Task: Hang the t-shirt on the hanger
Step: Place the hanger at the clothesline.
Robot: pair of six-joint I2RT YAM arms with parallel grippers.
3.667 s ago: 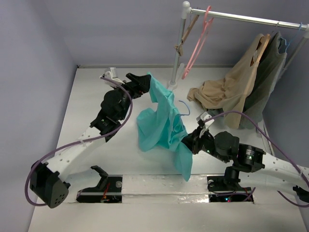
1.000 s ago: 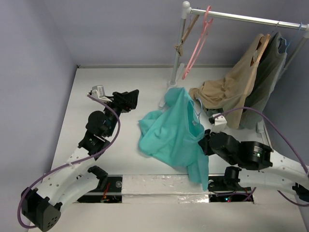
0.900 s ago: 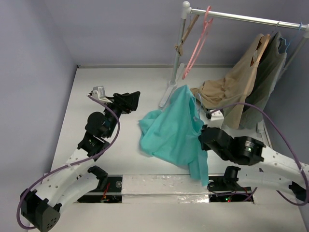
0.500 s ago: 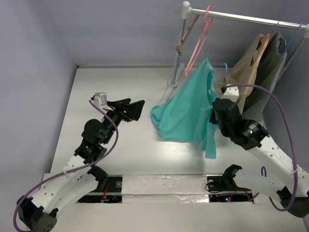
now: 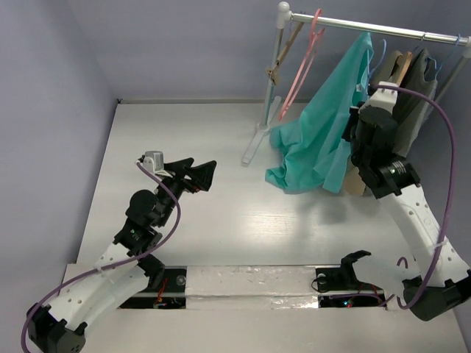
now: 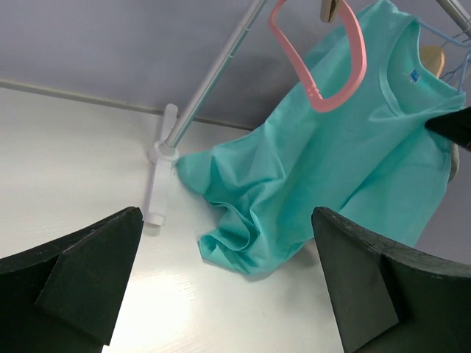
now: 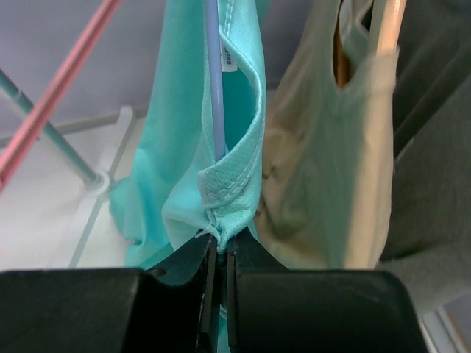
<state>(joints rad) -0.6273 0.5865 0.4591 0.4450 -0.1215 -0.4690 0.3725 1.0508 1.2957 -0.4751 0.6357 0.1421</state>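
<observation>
The teal t-shirt (image 5: 324,125) hangs high by the rail, its lower part bunched on the table near the rack's foot. It also shows in the left wrist view (image 6: 331,154). The light-blue hanger (image 7: 215,88) runs up inside the shirt's collar; its hook (image 5: 382,51) shows at the rail. My right gripper (image 5: 358,118) is raised at the collar. In the right wrist view it (image 7: 221,246) is shut on the collar's hem. My left gripper (image 5: 204,175) is open and empty over the table, well left of the shirt, jaws wide apart (image 6: 227,220).
A clothes rack's rail (image 5: 383,29) and pole (image 5: 271,73) stand at the back, its foot (image 6: 158,176) on the table. A pink hanger (image 5: 302,66), a brown wooden hanger (image 5: 283,51), a tan garment (image 7: 331,162) and a dark grey-green garment (image 5: 427,81) hang there.
My right arm has carried the t-shirt up and right to the rail. My left gripper stayed open and shifted only slightly.
</observation>
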